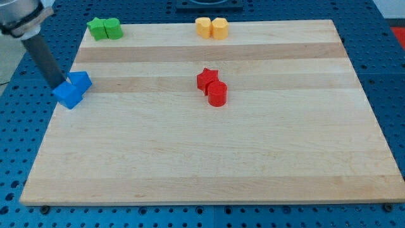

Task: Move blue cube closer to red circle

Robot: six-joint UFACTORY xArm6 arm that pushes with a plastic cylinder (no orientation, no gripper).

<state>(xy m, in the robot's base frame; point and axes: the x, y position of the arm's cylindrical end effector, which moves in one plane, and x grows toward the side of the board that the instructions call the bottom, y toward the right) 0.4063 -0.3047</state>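
Observation:
Two blue blocks sit at the board's left edge, touching each other: a blue cube (68,95) and a second blue block (81,80) just above and right of it. The red circle, a short red cylinder (217,94), stands near the board's middle, touching a red star (207,78) above and left of it. The dark rod comes down from the view's top left, and my tip (60,84) rests at the upper left side of the blue cube, touching or almost touching it.
A green star (96,28) and a green block (114,28) sit together at the top left. Two yellow blocks (211,28) sit side by side at the top middle. The wooden board (209,158) lies on a blue perforated table.

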